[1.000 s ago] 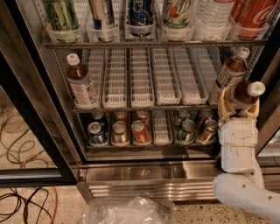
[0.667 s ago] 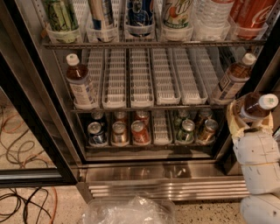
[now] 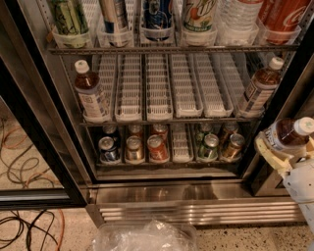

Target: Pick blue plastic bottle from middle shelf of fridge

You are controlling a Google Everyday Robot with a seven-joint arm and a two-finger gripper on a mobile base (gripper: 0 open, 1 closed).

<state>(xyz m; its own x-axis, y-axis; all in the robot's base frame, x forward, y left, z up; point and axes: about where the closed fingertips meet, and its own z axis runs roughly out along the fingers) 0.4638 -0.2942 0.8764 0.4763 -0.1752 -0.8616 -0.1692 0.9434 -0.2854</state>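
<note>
My gripper (image 3: 280, 149) is at the right edge, outside the fridge (image 3: 44, 122) and level with the bottom rack. It is shut on a blue plastic bottle (image 3: 289, 134) of brown drink with a white cap, held tilted. Two like bottles stand on the middle shelf (image 3: 167, 119): one in the far left lane (image 3: 91, 93), one in the far right lane (image 3: 259, 86). The white lane trays (image 3: 159, 88) between them hold nothing.
The top rack holds tall cans and bottles, with a red cola bottle (image 3: 284, 13) at the right. The bottom rack holds short cans (image 3: 157, 147). Below is the steel base grille (image 3: 196, 212). A crumpled clear plastic bag (image 3: 144, 236) and cables (image 3: 24, 223) lie on the floor.
My gripper has drawn back out of the middle shelf with the bottle, moving right and down, clear of the fridge. The camera view has not shifted.
</note>
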